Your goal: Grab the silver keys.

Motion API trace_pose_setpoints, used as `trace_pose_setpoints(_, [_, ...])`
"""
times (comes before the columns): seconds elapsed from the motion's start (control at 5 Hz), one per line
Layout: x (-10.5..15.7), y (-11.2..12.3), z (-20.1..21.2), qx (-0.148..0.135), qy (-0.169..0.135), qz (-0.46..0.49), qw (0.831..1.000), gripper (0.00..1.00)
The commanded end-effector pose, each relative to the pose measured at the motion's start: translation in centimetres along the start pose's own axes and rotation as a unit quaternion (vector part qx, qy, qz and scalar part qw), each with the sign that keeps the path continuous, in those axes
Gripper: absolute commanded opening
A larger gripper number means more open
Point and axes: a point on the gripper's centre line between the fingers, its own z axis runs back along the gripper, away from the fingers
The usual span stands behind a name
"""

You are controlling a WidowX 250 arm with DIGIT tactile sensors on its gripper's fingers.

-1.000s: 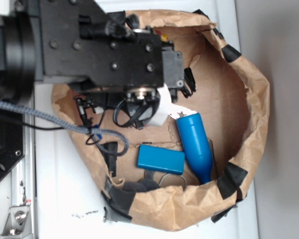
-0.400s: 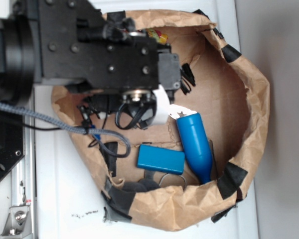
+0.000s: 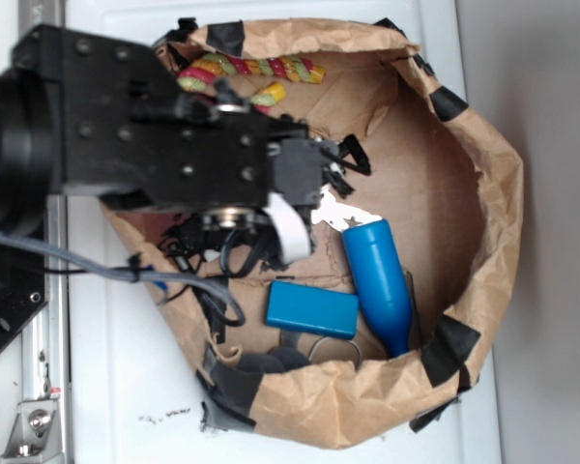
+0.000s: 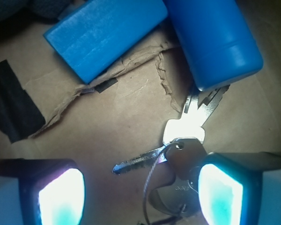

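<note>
Two tall paper walls of the torn brown bag [image 3: 493,193] hem my arm in from outside; the silver keys [image 3: 336,214] glint just above the blue bottle [image 3: 377,280]. At the wrist, my claw [image 4: 140,194] gapes open; the silver keys [image 4: 185,140] lie by its right finger, tips under the bottle [image 4: 215,37].

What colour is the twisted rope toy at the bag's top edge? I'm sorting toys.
Red, yellow and green stripes on the rope toy; clearest in the exterior view.
</note>
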Motion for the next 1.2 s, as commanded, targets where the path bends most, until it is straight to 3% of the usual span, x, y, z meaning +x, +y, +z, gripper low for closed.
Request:
trace_pose_setpoints(0.0, [1.2, 1.1, 0.3, 0.017, -0.015, 0.007, 1.000, 1.00])
trace_pose_setpoints(0.4, [0.4, 1.4, 0.2, 0.022, -0.022, 0.017, 0.999, 1.00])
trace_pose_setpoints(1.0, [-2.0, 2.3, -1.3, 0.045, -0.004, 0.026, 0.999, 1.00])
